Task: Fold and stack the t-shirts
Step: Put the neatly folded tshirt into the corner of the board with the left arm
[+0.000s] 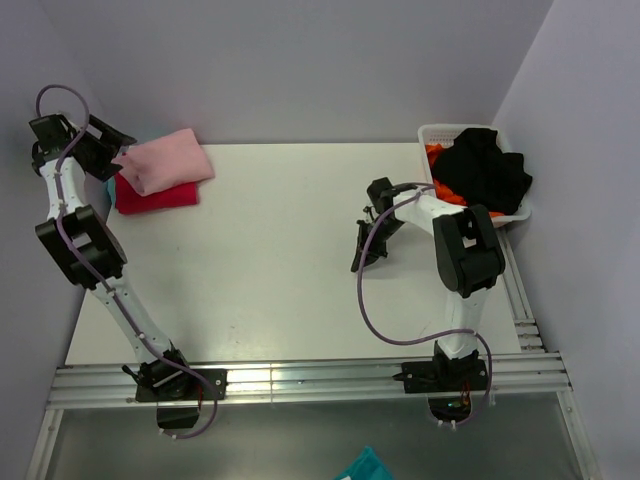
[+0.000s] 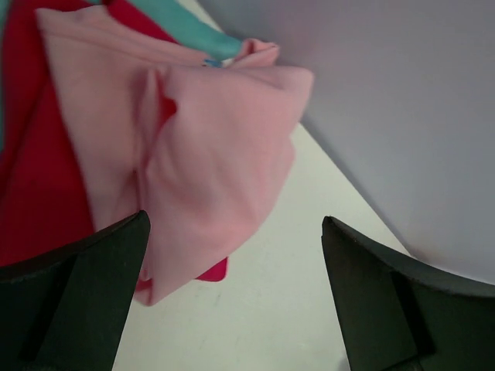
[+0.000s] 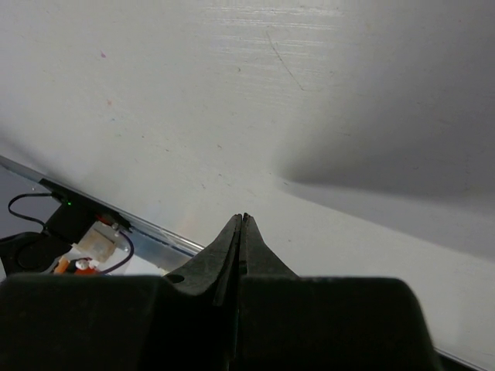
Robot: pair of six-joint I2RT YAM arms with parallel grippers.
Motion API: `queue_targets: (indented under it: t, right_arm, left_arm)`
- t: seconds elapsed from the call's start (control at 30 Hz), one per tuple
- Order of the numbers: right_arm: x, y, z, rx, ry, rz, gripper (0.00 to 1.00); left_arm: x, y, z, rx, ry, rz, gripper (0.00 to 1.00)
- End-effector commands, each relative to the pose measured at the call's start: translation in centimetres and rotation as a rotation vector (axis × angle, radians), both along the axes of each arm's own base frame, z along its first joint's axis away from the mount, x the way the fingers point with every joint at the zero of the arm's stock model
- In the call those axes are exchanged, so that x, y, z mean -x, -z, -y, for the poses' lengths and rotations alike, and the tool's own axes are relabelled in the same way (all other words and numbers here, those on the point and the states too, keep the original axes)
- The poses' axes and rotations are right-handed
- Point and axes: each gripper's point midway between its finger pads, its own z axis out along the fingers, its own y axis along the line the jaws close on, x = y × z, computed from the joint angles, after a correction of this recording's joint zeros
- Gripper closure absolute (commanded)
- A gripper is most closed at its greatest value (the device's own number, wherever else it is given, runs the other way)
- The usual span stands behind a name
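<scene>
- Pink t-shirt [image 1: 165, 160] sits folded on top of the red t-shirt [image 1: 155, 197] at the far-left corner of the surface [image 1: 280, 250]. The teal t-shirt [image 2: 182, 27] peeks out underneath, so the stack of 3 looks pretty much done.
- Basket [image 1: 430, 135] at the far-right corner holds black and orange cloth, no idea if that counts.
- Left end effector [image 2: 233, 224] is spread wide right beside the pink tee, gripping nothing.
- Right end effector [image 3: 241, 224] is pinched fully closed and empty, over bare surface.

The teal t-shirt [image 2: 182, 27] lies mostly hidden under the pink t-shirt [image 2: 209, 147] and red t-shirt [image 2: 31, 178], apparently bottommost.
</scene>
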Motion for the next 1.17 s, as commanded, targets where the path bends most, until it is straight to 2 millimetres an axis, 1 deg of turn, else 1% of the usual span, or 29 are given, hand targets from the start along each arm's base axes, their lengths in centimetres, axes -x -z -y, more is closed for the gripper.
queue_targets:
  t: [0.0,0.07,0.1,0.17,0.2,0.23,0.27,0.3,0.33,0.37,0.4,0.43,0.47,0.5,0.53,0.57,0.6,0.63,0.67,0.7,0.73,0.77,0.8,0.87,0.9,0.93,1.0,1.07,1.13]
  right_arm:
    - [-0.2,0.2,-0.6,-0.007,0.005,0.002,1.00]
    - [-0.5,0.0,-0.8,-0.007,0.005,0.016,1.00]
    - [-0.9,0.0,-0.7,0.000,0.002,0.029,1.00]
    - [-2.2,-1.0,-0.9,-0.001,0.000,0.078,0.99]
    - [-2.8,-1.6,-1.0,-0.004,-0.006,0.103,0.97]
    - [-3.3,-2.2,-1.1,-0.006,-0.008,0.122,0.96]
    - [-4.7,-3.6,-1.5,-0.018,-0.010,0.171,0.93]
    - [-5.4,-4.4,-1.8,-0.023,-0.015,0.198,0.92]
    - [-6.9,-6.3,-2.1,-0.035,-0.016,0.259,0.91]
    - [-7.7,-7.3,-2.3,-0.036,-0.016,0.292,0.89]
    - [-8.4,-8.4,-2.4,-0.033,-0.017,0.330,0.89]
    - [-9.8,-10.4,-2.5,-0.027,-0.015,0.396,0.88]
    - [-10.5,-11.5,-2.6,-0.025,-0.015,0.435,0.87]
    - [-10.9,-12.9,-2.7,-0.028,-0.016,0.474,0.86]
    - [-12.0,-15.0,-2.7,-0.029,-0.006,0.536,0.84]
    - [-12.4,-16.1,-2.7,-0.028,0.008,0.567,0.83]
    - [-12.6,-17.7,-2.7,-0.038,0.014,0.603,0.83]
    - [-13.0,-19.4,-2.8,-0.052,0.023,0.643,0.82]
    - [-13.2,-20.3,-2.8,-0.053,0.032,0.661,0.82]
    - [-13.1,-21.6,-2.5,-0.050,0.044,0.687,0.82]
    - [-13.2,-23.0,-2.5,-0.057,0.054,0.723,0.82]
    - [-13.3,-23.7,-2.1,-0.040,0.073,0.749,0.81]
    - [-12.8,-25.6,-1.6,-0.037,0.092,0.792,0.81]
    - [-12.4,-27.4,-0.9,-0.029,0.127,0.847,0.78]
    - [-11.8,-29.0,-0.4,-0.032,0.147,0.904,0.77]
    - [-11.5,-29.8,0.0,-0.029,0.159,0.931,0.76]
    - [-10.4,-31.8,0.4,-0.055,0.167,0.989,0.77]
    - [-9.9,-32.8,1.0,-0.044,0.192,1.010,0.79]
    - [-9.1,-34.1,1.3,-0.053,0.190,1.035,0.77]
  left_arm:
    - [4.1,-2.3,-7.2,-0.155,-0.309,-0.080,0.01]
    - [5.3,-2.4,-8.4,-0.213,-0.388,-0.119,0.01]
    - [5.5,-2.3,-8.0,-0.232,-0.382,-0.128,0.01]
    - [6.0,-2.5,-7.3,-0.248,-0.371,-0.131,0.01]
    - [5.9,-2.7,-6.4,-0.235,-0.351,-0.122,0.00]
    - [6.0,-2.7,-5.9,-0.221,-0.341,-0.120,0.00]
    - [6.5,-2.3,-5.0,-0.201,-0.328,-0.125,0.01]
    - [6.4,-2.5,-3.5,-0.179,-0.291,-0.110,0.00]
    - [6.6,-2.5,-2.6,-0.178,-0.274,-0.099,0.01]
    - [7.3,-2.6,-1.3,-0.181,-0.253,-0.086,0.01]
    - [7.3,-2.6,0.4,-0.196,-0.221,-0.084,0.00]
    - [7.7,-4.0,1.8,-0.208,-0.197,-0.050,0.01]
    - [7.9,-3.3,3.9,-0.205,-0.157,-0.060,0.01]
    - [8.3,-3.4,4.8,-0.214,-0.146,-0.065,0.01]
    - [8.9,-3.9,6.0,-0.224,-0.128,-0.065,0.00]
    - [9.4,-3.5,7.9,-0.235,-0.084,-0.093,0.00]
    - [9.8,-3.4,8.8,-0.249,-0.069,-0.105,0.00]
    - [11.0,-3.4,9.6,-0.267,-0.067,-0.117,0.00]
    - [11.6,-3.1,11.1,-0.272,-0.038,-0.122,0.00]
    - [12.2,-3.1,11.8,-0.277,-0.029,-0.112,0.01]
    - [13.8,-2.9,12.4,-0.279,-0.030,-0.110,0.01]
    - [14.3,-2.8,13.1,-0.277,-0.020,-0.102,0.00]
    - [15.1,-2.8,13.5,-0.275,-0.012,-0.106,0.01]
    - [16.6,-3.1,13.9,-0.298,-0.020,-0.116,0.01]
    - [17.3,-3.0,14.2,-0.302,-0.020,-0.135,0.01]
    - [17.9,-3.5,14.5,-0.305,-0.022,-0.127,0.01]
    - [18.6,-3.7,14.7,-0.304,-0.033,-0.131,0.00]
    - [19.8,-4.2,14.6,-0.309,-0.064,-0.144,0.01]
    - [20.9,-4.6,14.5,-0.318,-0.076,-0.159,0.01]
